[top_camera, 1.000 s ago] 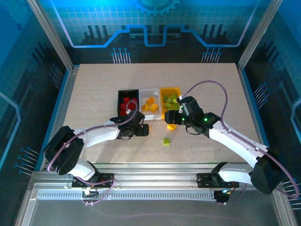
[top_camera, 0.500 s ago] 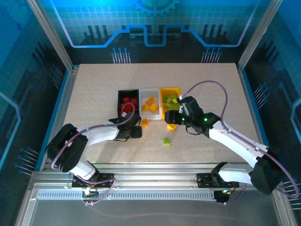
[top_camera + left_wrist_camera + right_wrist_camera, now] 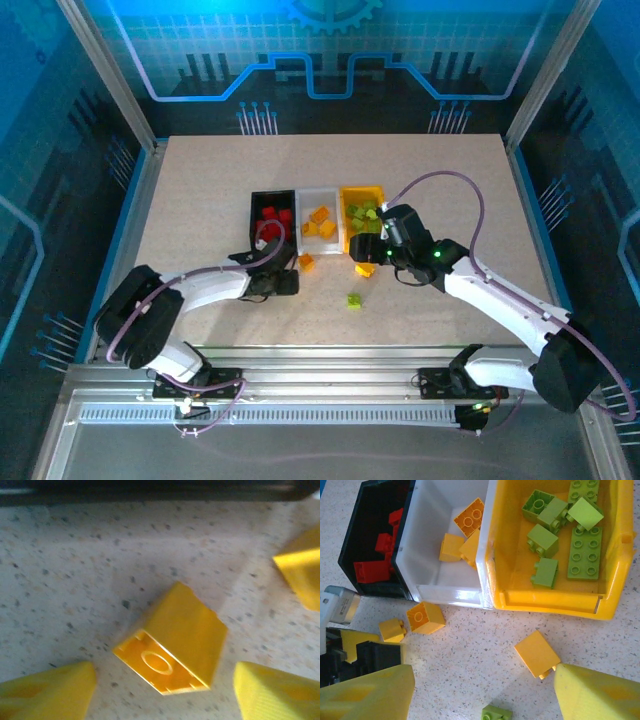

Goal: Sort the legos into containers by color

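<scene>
Three bins stand side by side: the black bin (image 3: 258, 213) with red legos (image 3: 370, 571), the white bin (image 3: 304, 206) with yellow-orange legos (image 3: 469, 517), the yellow bin (image 3: 346, 194) with lime green legos (image 3: 542, 540). On the table lie yellow bricks (image 3: 306, 262) (image 3: 364, 269) and one green brick (image 3: 354, 300). My left gripper (image 3: 290, 281) (image 3: 165, 692) is open; a yellow brick (image 3: 172, 637) lies on its side just ahead of its fingers (image 3: 50, 690). My right gripper (image 3: 485, 695) (image 3: 366, 252) is open above the table, a yellow brick (image 3: 536, 654) beside its right finger (image 3: 600, 695).
Another yellow brick (image 3: 300, 575) shows at the right edge of the left wrist view. In the right wrist view two yellow bricks (image 3: 425, 617) (image 3: 392, 630) lie in front of the white bin (image 3: 451, 594), close to the left arm's tip. The green brick (image 3: 496, 713) lies near.
My left gripper has drawn back to the left, uncovering a yellow brick on the table in front of the white bin. The right arm has stayed still.
</scene>
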### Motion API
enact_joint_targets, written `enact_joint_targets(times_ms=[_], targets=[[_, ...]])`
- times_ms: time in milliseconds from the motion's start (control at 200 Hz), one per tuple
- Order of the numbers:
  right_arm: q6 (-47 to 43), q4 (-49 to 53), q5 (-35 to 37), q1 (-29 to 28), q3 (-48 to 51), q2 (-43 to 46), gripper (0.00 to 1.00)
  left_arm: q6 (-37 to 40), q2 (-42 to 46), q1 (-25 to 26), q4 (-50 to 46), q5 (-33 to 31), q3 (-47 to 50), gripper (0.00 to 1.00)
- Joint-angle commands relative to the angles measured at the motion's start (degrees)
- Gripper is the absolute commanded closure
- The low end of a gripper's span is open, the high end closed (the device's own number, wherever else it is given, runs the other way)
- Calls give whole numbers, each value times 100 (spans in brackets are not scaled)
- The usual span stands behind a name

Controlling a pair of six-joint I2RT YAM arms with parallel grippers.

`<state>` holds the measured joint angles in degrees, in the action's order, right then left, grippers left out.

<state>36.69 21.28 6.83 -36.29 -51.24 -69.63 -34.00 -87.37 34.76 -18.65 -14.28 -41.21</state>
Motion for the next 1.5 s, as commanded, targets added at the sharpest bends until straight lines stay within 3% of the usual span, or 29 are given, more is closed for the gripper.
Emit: enact_joint_targets(times_ms=[0, 155, 445, 530, 620, 690, 790, 930, 1106, 1371, 1426, 1496], targets=[[119, -150, 19, 66, 16, 80, 25, 245, -333, -108, 279, -165, -186, 33], [128, -149, 30, 70, 44, 148, 25, 304, -340, -96, 377, -41, -148, 49], [119, -190, 57, 70, 44, 50, 25, 268, 130, 68, 156, -99, -26, 59], [117, -177, 58, 70, 40, 47, 25, 190, 315, 154, -81, -168, -86, 55], [118, -184, 55, 70, 53, 92, 25, 157, 490, 203, -249, -299, -117, 24], [128, -198, 49, 70, 53, 120, 25, 218, 511, 182, -263, -553, -126, 14], [124, -181, 38, 70, 53, 117, 25, 402, 307, 135, -52, -684, -197, 14], [158, -164, 38, 70, 53, 141, 25, 658, -17, 129, 497, -762, -251, 25], [141, -80, 71, 70, 53, 247, 25, 779, -258, 135, 996, -973, -120, 27], [146, -36, 105, 70, 52, 305, 25, 723, -278, 167, 1180, -960, 159, 51], [133, -36, 88, 70, 53, 293, 25, 657, -194, 199, 1099, -942, 216, 49], [132, -36, 92, 70, 53, 297, 25, 591, -126, 230, 926, -918, 232, 37]])
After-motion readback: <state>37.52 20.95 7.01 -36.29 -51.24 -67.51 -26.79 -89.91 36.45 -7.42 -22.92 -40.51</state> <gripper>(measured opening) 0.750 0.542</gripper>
